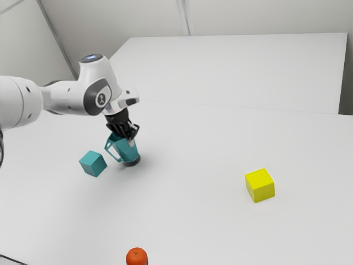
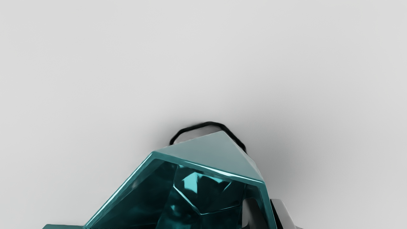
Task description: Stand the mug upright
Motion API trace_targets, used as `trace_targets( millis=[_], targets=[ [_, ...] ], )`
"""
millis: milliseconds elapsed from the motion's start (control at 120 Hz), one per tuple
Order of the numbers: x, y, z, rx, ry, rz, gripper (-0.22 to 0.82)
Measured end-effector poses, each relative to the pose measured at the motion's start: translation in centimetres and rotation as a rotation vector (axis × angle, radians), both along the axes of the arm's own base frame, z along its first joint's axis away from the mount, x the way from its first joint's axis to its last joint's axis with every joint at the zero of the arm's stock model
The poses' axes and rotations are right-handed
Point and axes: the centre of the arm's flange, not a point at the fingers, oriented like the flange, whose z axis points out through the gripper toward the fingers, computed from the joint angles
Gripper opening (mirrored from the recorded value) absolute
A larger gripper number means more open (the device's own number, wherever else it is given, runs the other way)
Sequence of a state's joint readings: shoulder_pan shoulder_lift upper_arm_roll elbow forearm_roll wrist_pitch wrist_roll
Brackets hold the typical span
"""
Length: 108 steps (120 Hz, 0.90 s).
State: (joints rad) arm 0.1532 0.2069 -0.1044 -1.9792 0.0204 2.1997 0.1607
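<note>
The mug (image 1: pixel 126 149) is below my hand (image 1: pixel 132 136), mouth up and nearly upright; I can't tell whether its base sits flat. My fingers (image 2: pixel 281 211) pinch its wall, one inside, one out. I judge it light, stiff and slick; that wall suits a gentle hold. Glossy teal facets, dark base, angular handle (image 1: pixel 112 152). Nearby, a matte teal cube (image 1: pixel 93 164).

Arm (image 1: pixel 19 102): white, rounded housings with small dark fastener recesses. Wrist joint carries a dark grey cover (image 1: pixel 90 100) with a pale circular marking (image 1: pixel 101 99). Top cap (image 1: pixel 91 58): dark rim, bluish centre. Gripper (image 1: pixel 131 136): black. Finger (image 2: pixel 282 213) in wrist view: grey, black-edged.
</note>
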Motion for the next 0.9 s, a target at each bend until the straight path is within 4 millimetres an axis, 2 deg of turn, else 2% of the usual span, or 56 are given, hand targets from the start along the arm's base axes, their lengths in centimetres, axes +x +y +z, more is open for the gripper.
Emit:
trace_targets(
  millis=[233, 300, 442, 567, 667, 900],
  targets=[
    [0.2, -0.1, -1.5, -0.004, 0.016, 0.04, -0.16],
    [0.3, -0.2, -1.5, -0.008, 0.017, 0.048, -0.06],
    [0.3, -0.1, -1.3, -0.013, 0.012, 0.061, 0.24],
    [0.2, -0.6, -0.1, -0.013, 0.0, 0.06, 0.4],
    [-0.2, -0.7, 2.4, -0.009, -0.014, 0.062, 0.48],
    [1.3, 0.4, 12.9, -0.003, -0.057, 0.078, 0.56]
  ],
)
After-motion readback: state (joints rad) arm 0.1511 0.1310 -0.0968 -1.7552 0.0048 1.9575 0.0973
